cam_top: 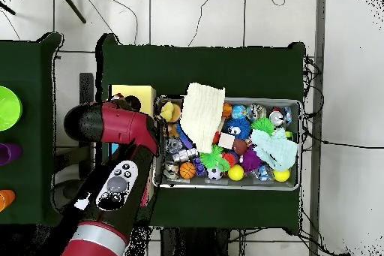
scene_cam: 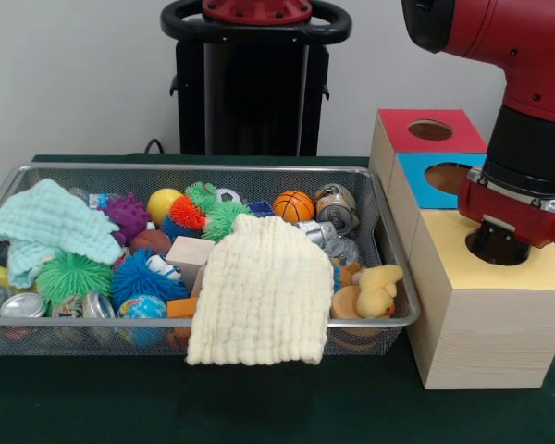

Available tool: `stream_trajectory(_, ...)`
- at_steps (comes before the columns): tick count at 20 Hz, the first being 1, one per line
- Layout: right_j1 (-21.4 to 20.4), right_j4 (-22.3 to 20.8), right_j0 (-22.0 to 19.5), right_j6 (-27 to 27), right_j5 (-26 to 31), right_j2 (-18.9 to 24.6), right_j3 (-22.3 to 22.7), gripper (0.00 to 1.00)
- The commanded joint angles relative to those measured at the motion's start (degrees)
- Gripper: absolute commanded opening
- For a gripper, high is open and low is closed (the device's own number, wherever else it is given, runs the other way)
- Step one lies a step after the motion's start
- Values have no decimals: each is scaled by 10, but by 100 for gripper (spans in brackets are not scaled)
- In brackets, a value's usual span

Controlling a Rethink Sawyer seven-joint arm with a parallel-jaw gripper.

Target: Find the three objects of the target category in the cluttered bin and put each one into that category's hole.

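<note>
You cannot tell if the gripper over the yellow box holds anything. The duck in the bin looks soft and light; grasp its body.

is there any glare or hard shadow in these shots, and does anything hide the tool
Front view: even light, small glints on the metal cans, soft shadow under the mesh bin; the tool sits over the yellow-topped box, fingers unseen. Overhead view: the red arm covers the boxes.
</note>
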Motion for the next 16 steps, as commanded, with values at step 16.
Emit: stream_trajectory(16, 19, -1, -13, 96, 23, 50, 60, 100)
